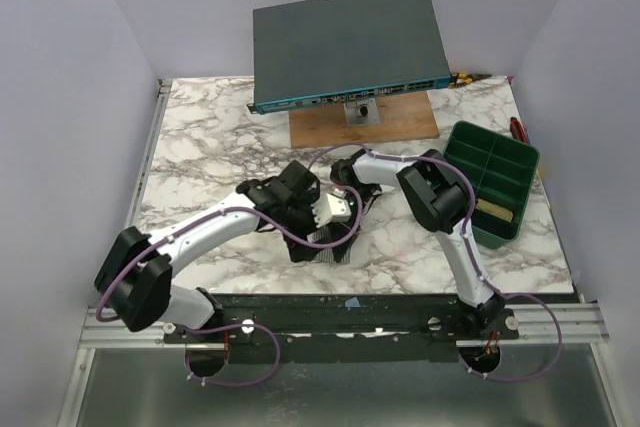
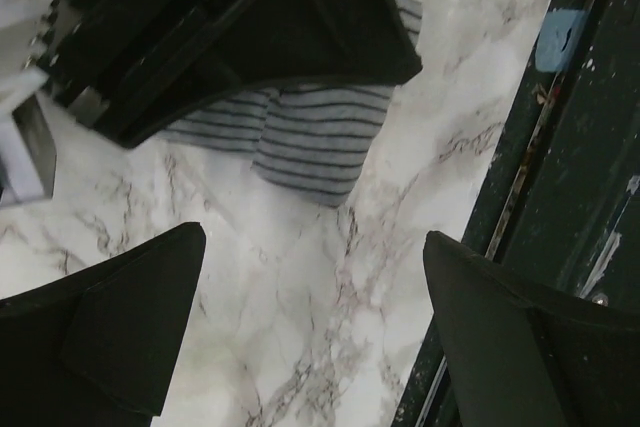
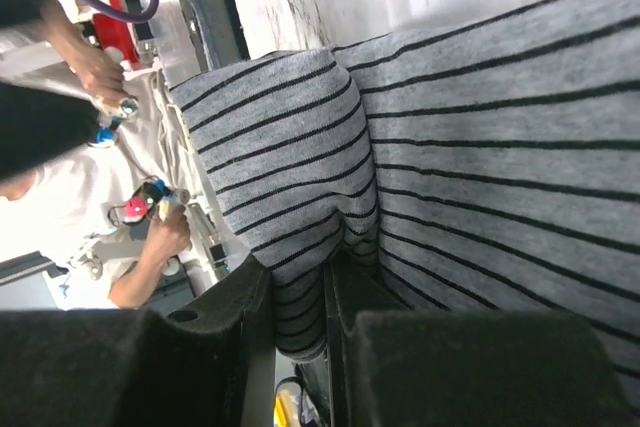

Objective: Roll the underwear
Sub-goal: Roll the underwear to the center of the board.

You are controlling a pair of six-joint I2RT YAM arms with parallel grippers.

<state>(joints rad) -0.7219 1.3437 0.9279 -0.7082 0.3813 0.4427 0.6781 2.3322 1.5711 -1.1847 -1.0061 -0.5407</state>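
Note:
The underwear (image 1: 322,245) is grey cloth with thin black stripes, bunched on the marble table near the front middle. My right gripper (image 3: 300,297) is shut on a fold of the underwear (image 3: 470,137), with cloth pinched between its black fingers. In the top view the right gripper (image 1: 337,215) hangs right over the cloth. My left gripper (image 2: 312,247) is open, with only bare marble between its fingers (image 2: 130,317). It sits just short of the underwear (image 2: 310,142), beside the right gripper's dark body. From above, the left gripper (image 1: 298,197) is at the cloth's left edge.
A dark flat screen (image 1: 350,47) stands tilted on a wooden board (image 1: 365,125) at the back. A green compartment tray (image 1: 495,172) with a wooden block (image 1: 495,210) sits at the right. The dark front rail (image 2: 560,147) with blue tape (image 2: 560,37) lies close to the left gripper.

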